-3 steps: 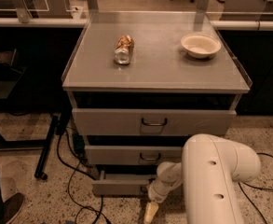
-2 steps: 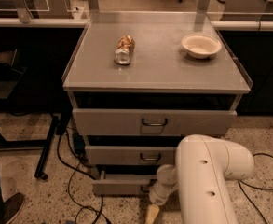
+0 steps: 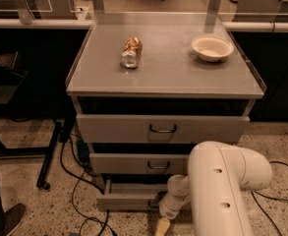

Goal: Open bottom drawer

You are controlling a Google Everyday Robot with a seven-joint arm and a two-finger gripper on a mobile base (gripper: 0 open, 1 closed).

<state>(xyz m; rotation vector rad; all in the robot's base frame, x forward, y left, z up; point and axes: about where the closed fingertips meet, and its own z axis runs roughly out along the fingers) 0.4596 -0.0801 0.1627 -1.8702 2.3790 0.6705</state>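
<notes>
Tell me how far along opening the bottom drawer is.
Done: the slim grey metal bottom drawer juts out past the middle grey drawer front above, with its tray edge showing. In hand: the gripper sits low at its front. Left: pulling it out fully.

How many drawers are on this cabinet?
3. The top drawer is under the tabletop, the middle drawer is below it, and the bottom drawer is slightly open near the floor. The gripper is at the bottom drawer's front, and the arm hides its right part.
</notes>
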